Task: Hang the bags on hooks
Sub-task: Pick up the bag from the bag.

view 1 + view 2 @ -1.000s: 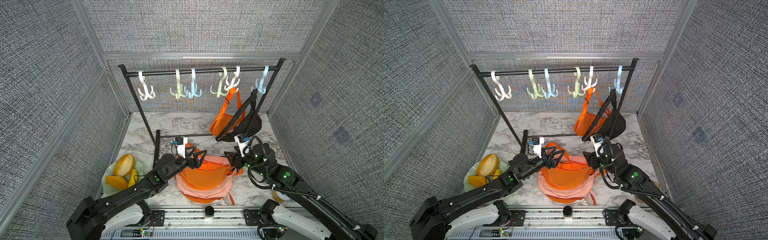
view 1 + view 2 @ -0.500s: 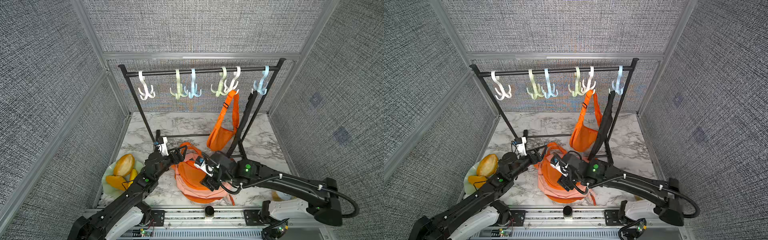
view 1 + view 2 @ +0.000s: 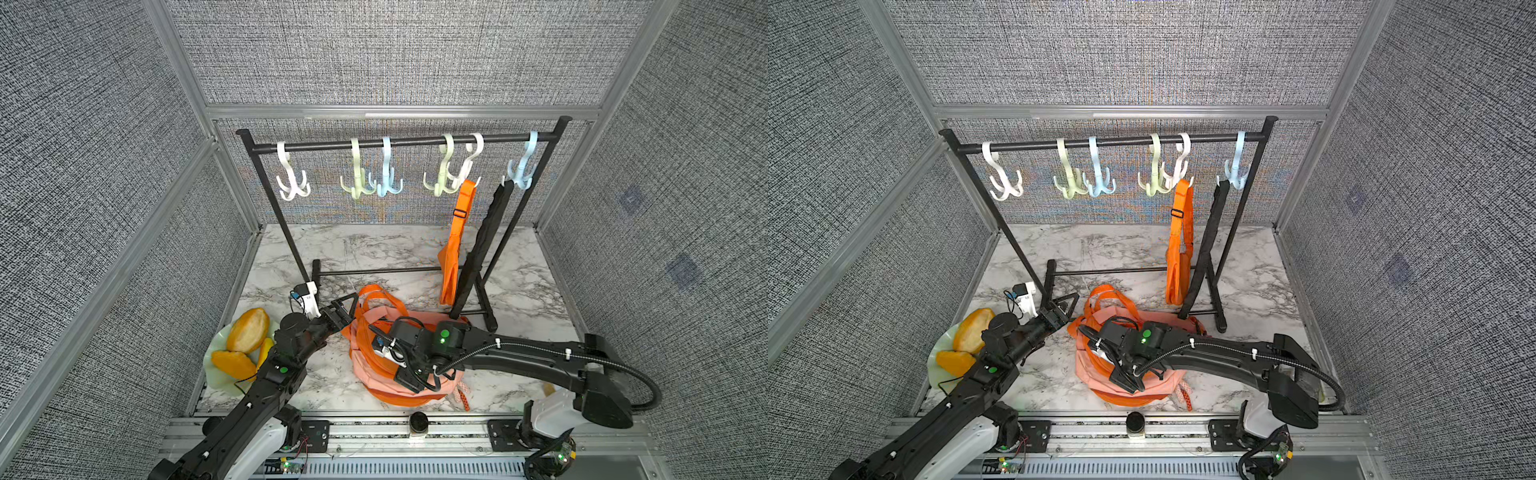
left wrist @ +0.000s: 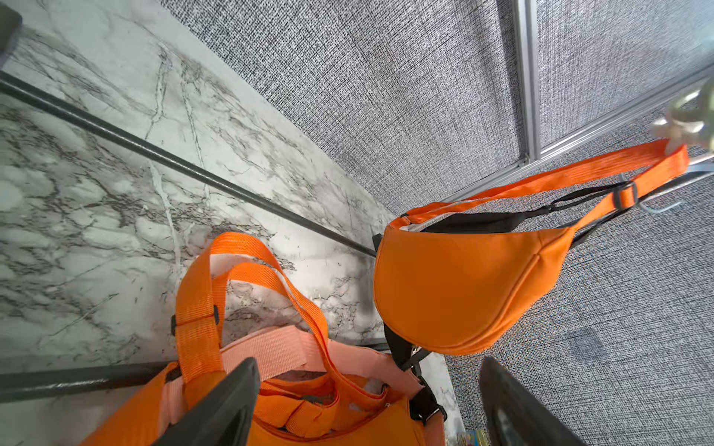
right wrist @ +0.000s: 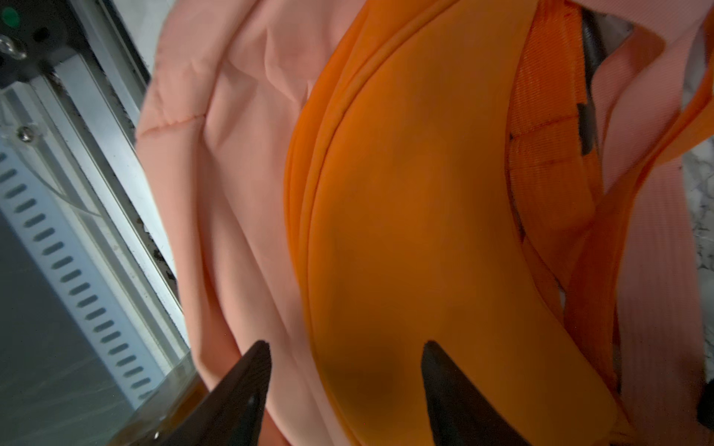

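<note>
Orange bag (image 5: pixel 425 231) lies crumpled atop a peach bag (image 5: pixel 239 193) on the veined marble tabletop (image 3: pixel 353 249), enclosed by grey woven walls (image 3: pixel 395 54). The left gripper (image 4: pixel 369 363) gapes wide over its webbing straps (image 4: pixel 232 270). The right gripper (image 5: pixel 345 343), jaws parted and empty, hovers at the smooth fabric. Rightward, an orange sling bag (image 3: pixel 449 270) hangs from a white plastic hook (image 3: pixel 466 170).

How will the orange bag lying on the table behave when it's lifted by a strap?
Probably floppy: the orange bag lies slumped over a creased pink bag. Its strap loops are thin webbing, so it would likely sag and swing, and seems light.
</note>
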Available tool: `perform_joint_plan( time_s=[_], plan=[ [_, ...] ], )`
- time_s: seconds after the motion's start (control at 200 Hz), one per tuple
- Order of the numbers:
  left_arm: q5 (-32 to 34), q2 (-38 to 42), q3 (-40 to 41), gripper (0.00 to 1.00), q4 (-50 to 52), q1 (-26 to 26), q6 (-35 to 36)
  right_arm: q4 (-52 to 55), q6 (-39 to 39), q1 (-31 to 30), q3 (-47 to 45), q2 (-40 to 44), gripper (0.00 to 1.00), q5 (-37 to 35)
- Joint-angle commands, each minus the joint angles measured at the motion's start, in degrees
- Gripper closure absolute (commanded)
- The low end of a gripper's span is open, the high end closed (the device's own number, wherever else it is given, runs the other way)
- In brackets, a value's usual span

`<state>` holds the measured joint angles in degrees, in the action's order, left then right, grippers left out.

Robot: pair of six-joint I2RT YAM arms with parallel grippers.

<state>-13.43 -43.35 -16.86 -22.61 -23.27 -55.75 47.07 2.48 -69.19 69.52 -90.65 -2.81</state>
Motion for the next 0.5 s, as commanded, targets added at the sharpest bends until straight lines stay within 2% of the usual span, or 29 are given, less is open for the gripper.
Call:
perform_joint_plan(
  time_s=[0.0, 0.2, 0.31, 0.375, 0.455, 0.495],
  plan=[
    [-0.63, 1.53, -0.69, 0.11, 1.51, 0.41, 0.85, 0.83, -0.81, -0.42, 0.56, -1.93, 0.35, -0.61],
    [-0.24, 5.06, -1.9, 0.11, 4.99, 0.95, 2.37, -0.81, -0.33, -1.05, -0.42, -4.91, 0.36, -3.87],
    [-0.02, 6.32, -2.45, 0.11, 6.14, 1.12, 2.83, -2.25, 0.11, -1.21, -0.87, -4.95, 0.43, -4.87],
    [-0.27, 6.77, -2.88, 0.11, 6.47, 1.16, 3.17, -2.75, 0.32, -1.14, -0.94, -4.48, 0.56, -5.01],
    [-0.73, 7.29, -3.59, 0.11, 6.76, 1.21, 3.56, -3.16, 0.59, -1.12, -1.05, -3.56, 0.84, -5.51],
    [-1.27, 7.55, -3.93, 0.11, 6.63, 1.23, 3.79, -3.54, 0.75, -1.15, -1.21, -2.83, 0.94, -6.01]
  ],
)
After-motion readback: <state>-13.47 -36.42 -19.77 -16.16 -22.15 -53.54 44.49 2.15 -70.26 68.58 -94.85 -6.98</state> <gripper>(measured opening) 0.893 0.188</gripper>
